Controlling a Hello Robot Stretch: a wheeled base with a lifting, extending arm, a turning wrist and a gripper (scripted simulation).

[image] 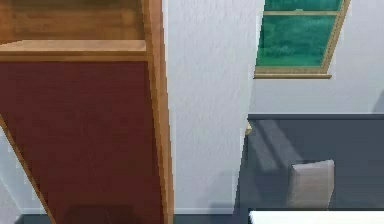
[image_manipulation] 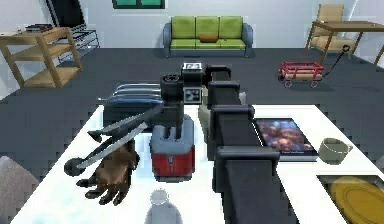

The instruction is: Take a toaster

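A white table (image_manipulation: 60, 150) fills the near part of the arm side view. At its far left stands a dark blue-grey toaster (image_manipulation: 133, 96) with long slots along its top. The arm (image_manipulation: 235, 140) rises over the table, and the gripper (image_manipulation: 80, 165) slants down to the left from the wrist, its thin fingers (image_manipulation: 110, 148) ending just above the tabletop. A brown hand-shaped figure (image_manipulation: 115, 178) lies right by the fingertips, so I cannot tell whether the gripper holds anything. A red box with a grey top (image_manipulation: 172, 155) stands beside the arm.
The table also holds a bottle top (image_manipulation: 160, 205), a picture book (image_manipulation: 285, 135), a small mug (image_manipulation: 335, 150) and a yellowish plate (image_manipulation: 358, 198). Beyond are a green sofa (image_manipulation: 208, 30), a red wagon (image_manipulation: 300, 72) and wooden shelves (image_manipulation: 40, 50). Ahead stand a wooden cabinet (image: 90, 120), a white wall (image: 205, 100) and a grey chair (image: 312, 185).
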